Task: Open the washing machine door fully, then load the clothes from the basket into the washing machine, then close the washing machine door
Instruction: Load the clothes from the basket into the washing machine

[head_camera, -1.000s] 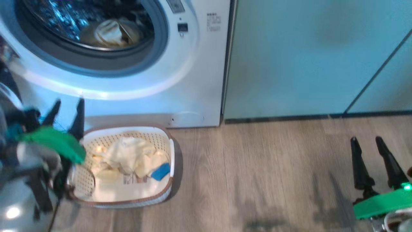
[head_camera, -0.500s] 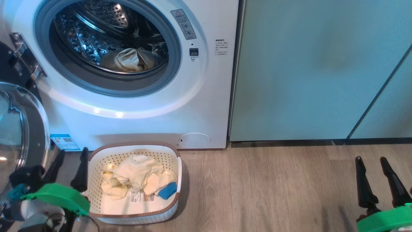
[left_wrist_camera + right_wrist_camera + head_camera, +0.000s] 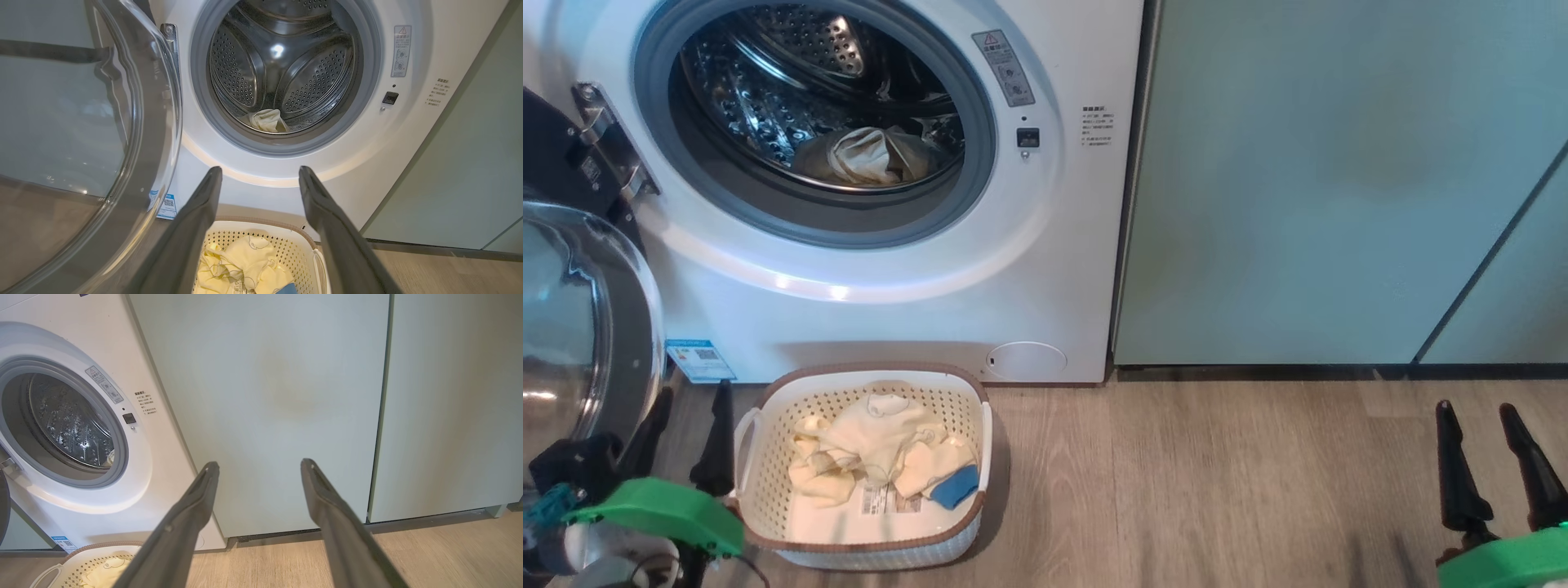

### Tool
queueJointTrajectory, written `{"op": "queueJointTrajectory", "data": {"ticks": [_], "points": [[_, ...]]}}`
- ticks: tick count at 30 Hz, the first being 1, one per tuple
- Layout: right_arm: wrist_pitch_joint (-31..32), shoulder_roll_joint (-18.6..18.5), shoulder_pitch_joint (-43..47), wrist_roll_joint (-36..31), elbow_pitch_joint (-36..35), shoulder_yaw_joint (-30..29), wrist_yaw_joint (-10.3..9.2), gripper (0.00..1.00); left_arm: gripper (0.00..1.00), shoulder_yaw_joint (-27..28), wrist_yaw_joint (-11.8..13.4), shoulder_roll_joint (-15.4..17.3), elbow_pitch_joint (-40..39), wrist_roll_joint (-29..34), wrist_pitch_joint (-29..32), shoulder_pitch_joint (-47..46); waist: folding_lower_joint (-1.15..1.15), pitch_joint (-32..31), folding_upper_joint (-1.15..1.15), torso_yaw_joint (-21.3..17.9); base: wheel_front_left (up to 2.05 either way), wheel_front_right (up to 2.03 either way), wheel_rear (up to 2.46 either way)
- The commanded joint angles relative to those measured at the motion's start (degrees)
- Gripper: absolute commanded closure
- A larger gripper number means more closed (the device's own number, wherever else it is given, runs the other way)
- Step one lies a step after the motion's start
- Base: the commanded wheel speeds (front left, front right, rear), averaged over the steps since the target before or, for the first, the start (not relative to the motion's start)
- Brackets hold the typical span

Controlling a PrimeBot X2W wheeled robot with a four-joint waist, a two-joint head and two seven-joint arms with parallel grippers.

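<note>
The washing machine door (image 3: 572, 310) stood swung open at nine o'clock of the head view. One cream garment (image 3: 866, 155) lay inside the washing machine (image 3: 1045, 245) at eleven. The basket (image 3: 849, 400) of clothes (image 3: 874, 433) sat at seven. The left gripper (image 3: 694, 390), just beside the basket at eight, and the right gripper (image 3: 1476, 407), at four, had jaws apart and empty.

Right gripper (image 3: 259, 462) spread — facing pale green cabinet (image 3: 286, 396).

I had a grey-brown wood-plank floor (image 3: 1217, 490) under everything. The basket (image 3: 874, 557) sat directly on it, just in front of the washing machine (image 3: 890, 327), which stood on the same boards. To the machine's right, the pale green cabinet (image 3: 1298, 204) met the floor along a dark base strip.
</note>
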Motion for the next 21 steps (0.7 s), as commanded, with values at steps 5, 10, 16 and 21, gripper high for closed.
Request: {"op": "queueJointTrajectory", "data": {"ticks": [5, 10, 16, 21], "points": [[-0.4, -0.6, -1.1, -0.5, -2.2, 0.4, 0.01, 0.0, 0.0, 3.1, -0.2, 0.8, -2.2, 1.0, -0.4, -1.3, 0.01, -0.2, 0.0, 0.4, 0.0, 0.0, 0.0], [-0.4, -0.7, -1.2, -0.5, -2.2, 0.3, 0.01, 0.0, 0.0, 3.6, -0.3, -0.1, -2.7, 1.2, -0.4, -1.1, 0.01, -0.4, 0.0, 0.7, 0.0, 0.0, 0.0], [-0.4, -0.8, -1.2, -0.6, -2.3, 0.3, 0.01, 0.0, 0.0, 4.1, -0.3, -0.9, -3.4, 1.6, -0.4, -0.6, 0.01, -0.4, 0.0, 0.9, 0.0, 0.0, 0.0], [-0.4, -0.9, -1.0, -0.5, -2.1, 0.3, 0.01, 0.0, 0.0, 4.2, -0.3, -1.3, -3.8, 2.0, -0.4, -0.5, 0.01, -0.4, 0.0, 1.2, 0.0, 0.0, 0.0]]}}
